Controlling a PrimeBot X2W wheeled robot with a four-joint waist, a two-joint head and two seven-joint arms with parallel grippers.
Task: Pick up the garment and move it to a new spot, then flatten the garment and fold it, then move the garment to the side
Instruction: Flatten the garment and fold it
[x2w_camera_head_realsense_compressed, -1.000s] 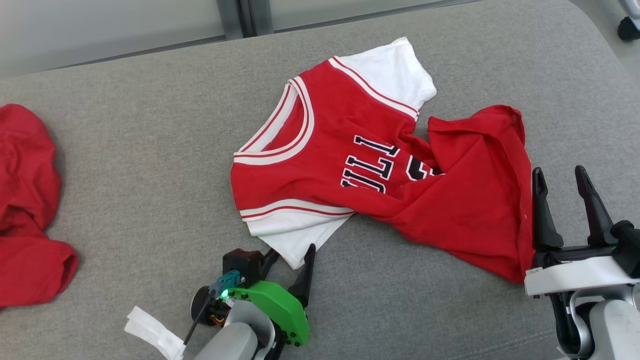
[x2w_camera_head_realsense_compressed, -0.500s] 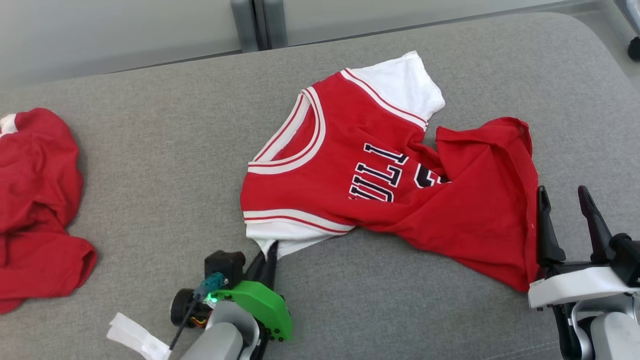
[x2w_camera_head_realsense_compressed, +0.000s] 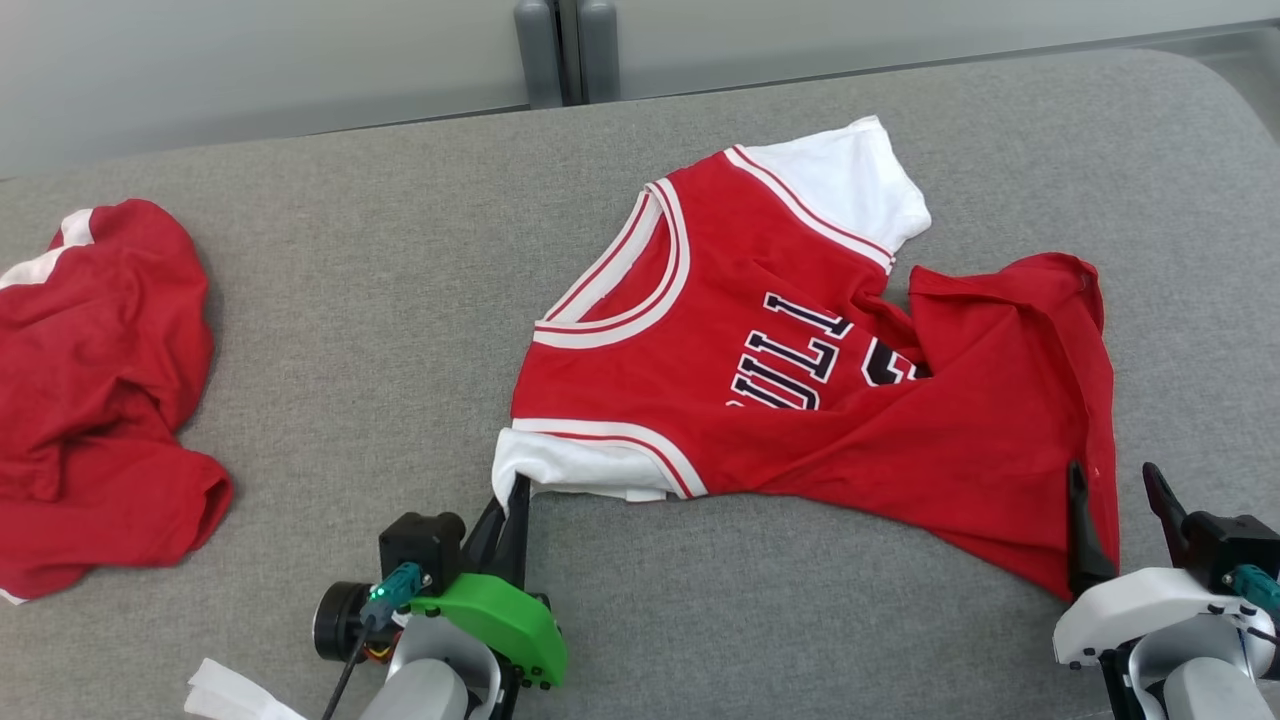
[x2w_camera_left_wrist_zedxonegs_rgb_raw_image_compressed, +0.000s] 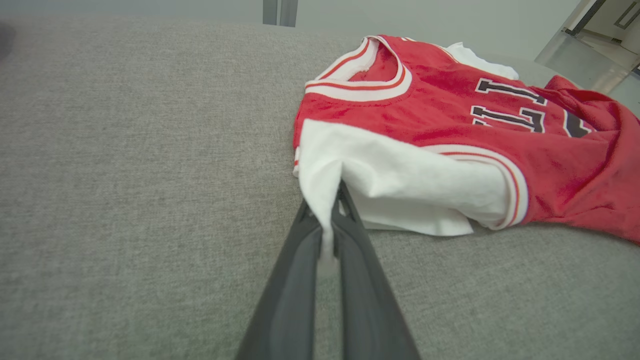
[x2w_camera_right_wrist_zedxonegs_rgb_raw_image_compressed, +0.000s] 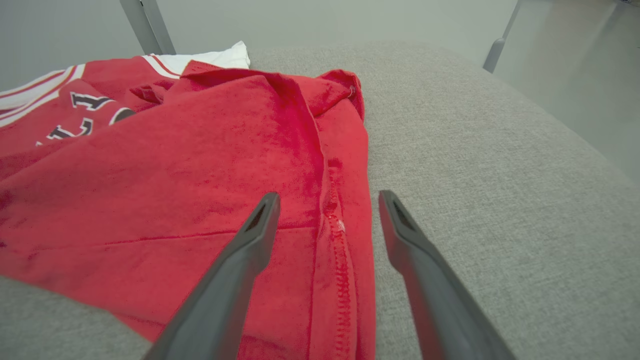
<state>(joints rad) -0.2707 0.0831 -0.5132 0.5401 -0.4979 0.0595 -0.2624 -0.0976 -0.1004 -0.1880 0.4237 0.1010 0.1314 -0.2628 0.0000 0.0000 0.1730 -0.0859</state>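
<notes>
plain lab-like room, grey fabric-covered platform (x2w_camera_head_realsense_compressed: 330, 330), pale wall panels (x2w_camera_head_realsense_compressed: 250, 60), grey metal posts (x2w_camera_head_realsense_compressed: 562, 50)

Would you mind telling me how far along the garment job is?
Early stage. Done: the left gripper is shut on the white sleeve of the garment. In hand: the right gripper is open astride the red hem, not yet closed. Left: lifting, moving, flattening, folding and setting aside; the garment lies crumpled on the grey cushion.

The garment (x2w_camera_head_realsense_compressed: 800, 380) lies on the counter (x2w_camera_head_realsense_compressed: 350, 330), right of its middle. A second heap of cloth (x2w_camera_head_realsense_compressed: 100, 400) lies at the far left, well apart. The left claw (x2w_camera_head_realsense_compressed: 515, 492) meets the garment's near-left sleeve; the right claw (x2w_camera_head_realsense_compressed: 1112, 472) straddles its near-right hem.
</notes>
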